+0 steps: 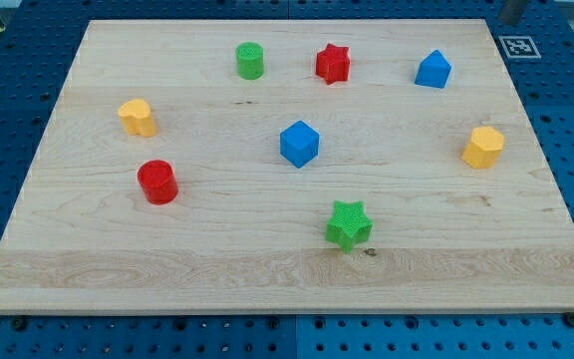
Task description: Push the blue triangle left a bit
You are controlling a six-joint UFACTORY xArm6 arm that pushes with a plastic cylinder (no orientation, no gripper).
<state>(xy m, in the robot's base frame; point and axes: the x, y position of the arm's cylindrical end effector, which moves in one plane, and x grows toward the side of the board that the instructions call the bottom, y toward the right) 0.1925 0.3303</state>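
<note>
Blue triangle (432,70) is judged light, rigid, free-sliding on wood; contact is advised on its right face. Tip is shown at the top right, off the board; whether it is moving cannot be told.

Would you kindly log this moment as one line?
tip: top right corner, off the board | blue triangle: top right, untouched | left neighbour: red star

Star (333,63) lies left of triangle (432,70).

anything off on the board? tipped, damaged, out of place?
Nothing stands out. All eight blocks sit flat and apart on the wooden board, blue triangle included. One small dark mark beside the green star. My tip is visible at the top right, off the board.
</note>
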